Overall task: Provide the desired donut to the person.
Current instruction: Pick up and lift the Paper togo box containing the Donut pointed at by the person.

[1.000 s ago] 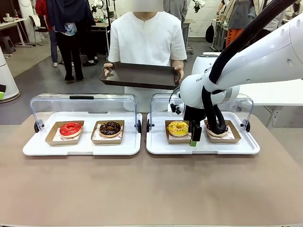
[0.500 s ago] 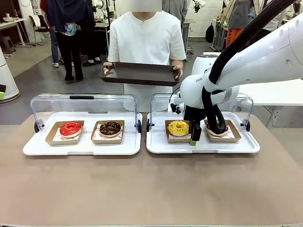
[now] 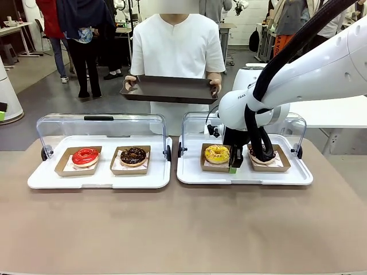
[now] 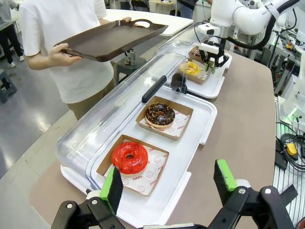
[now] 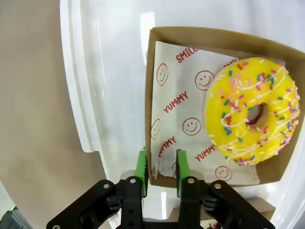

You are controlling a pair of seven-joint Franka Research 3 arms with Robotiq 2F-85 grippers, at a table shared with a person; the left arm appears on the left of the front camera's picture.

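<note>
Still closing, the right gripper [image 5: 160, 171] is straddling the wall of the cardboard tray [image 5: 200, 34] holding the yellow sprinkled donut [image 5: 252, 112], which is sitting in the white display tray [image 3: 189, 167], so lifting it toward the person [image 3: 178, 46] looks next, while the left gripper [image 4: 168, 183] is hanging open.

The yellow donut [image 5: 228, 119], at three o'clock in the right wrist view, carries white drizzle and multicoloured sprinkles. Its cardboard box [image 5: 214, 36] is brown, and the liner paper [image 5: 183, 102] is white with red smileys and red "YUMMY" print. The right gripper [image 5: 159, 167] is black with green pads. In the left wrist view the red donut [image 4: 119, 160] at six o'clock is glossy, and the chocolate-brown donut [image 4: 152, 114] at centre has what look like pale speckles. The person [image 3: 178, 46] wears plain white, and the serving tray [image 3: 169, 89] is dark brown.
</note>
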